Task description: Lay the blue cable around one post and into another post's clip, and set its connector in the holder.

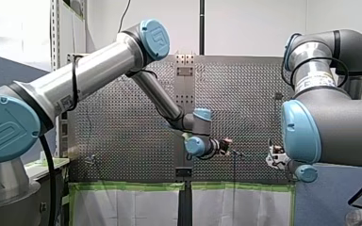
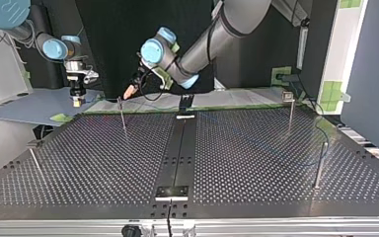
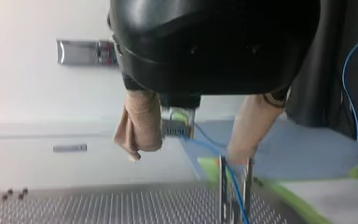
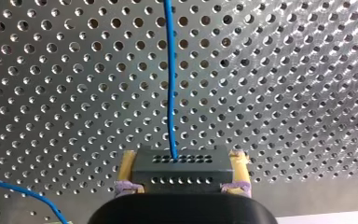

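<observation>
The blue cable (image 4: 169, 70) runs out of a dark grey connector (image 4: 179, 165), and my right gripper (image 4: 179, 185) is shut on that connector with its yellow pads. In the top view my right gripper (image 2: 77, 98) hangs past the table's far left edge. My left gripper (image 3: 184, 156) is open, its beige pads (image 3: 139, 126) apart. It hovers just above a thin forked post (image 3: 234, 186), and the blue cable (image 3: 214, 149) passes down through the fork. In the top view my left gripper (image 2: 131, 91) is beside that post (image 2: 123, 114).
Three more thin posts (image 2: 290, 109) (image 2: 320, 163) (image 2: 35, 162) stand on the perforated table (image 2: 94, 163). A black strip with a bracket (image 2: 184, 102) and a plate (image 2: 171, 191) runs down the middle. Green tape (image 2: 59, 117) marks a grey sheet behind the table.
</observation>
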Robot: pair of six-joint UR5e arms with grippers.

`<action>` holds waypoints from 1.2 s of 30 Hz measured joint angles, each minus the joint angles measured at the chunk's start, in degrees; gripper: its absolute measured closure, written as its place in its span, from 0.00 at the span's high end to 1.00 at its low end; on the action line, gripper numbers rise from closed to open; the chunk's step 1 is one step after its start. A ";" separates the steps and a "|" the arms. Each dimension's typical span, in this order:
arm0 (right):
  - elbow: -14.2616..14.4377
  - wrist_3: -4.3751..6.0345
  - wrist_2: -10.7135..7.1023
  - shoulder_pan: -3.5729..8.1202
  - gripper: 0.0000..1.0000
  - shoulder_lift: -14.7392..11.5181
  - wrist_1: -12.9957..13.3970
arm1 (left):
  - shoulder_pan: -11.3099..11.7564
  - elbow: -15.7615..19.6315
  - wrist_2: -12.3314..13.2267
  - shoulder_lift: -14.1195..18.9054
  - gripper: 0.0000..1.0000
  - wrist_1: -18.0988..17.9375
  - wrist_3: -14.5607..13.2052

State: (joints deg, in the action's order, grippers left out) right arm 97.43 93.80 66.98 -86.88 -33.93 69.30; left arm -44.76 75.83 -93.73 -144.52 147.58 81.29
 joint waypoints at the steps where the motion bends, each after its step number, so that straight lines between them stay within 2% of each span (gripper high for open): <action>1: 0.01 0.00 0.00 0.00 0.00 0.01 -0.01 | -0.18 0.00 0.30 0.00 1.00 0.05 0.02; 9: 0.01 0.00 0.00 0.00 0.00 0.07 -0.10 | -1.10 0.00 1.04 0.00 1.00 0.09 0.28; 36: 0.00 -0.01 0.00 -0.09 0.00 0.20 -0.03 | -1.17 0.00 0.89 -0.01 1.00 -0.15 1.77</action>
State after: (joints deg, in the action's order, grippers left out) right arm 97.42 93.79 66.98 -86.97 -33.73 69.27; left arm -45.93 75.83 -92.85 -144.53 147.43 83.06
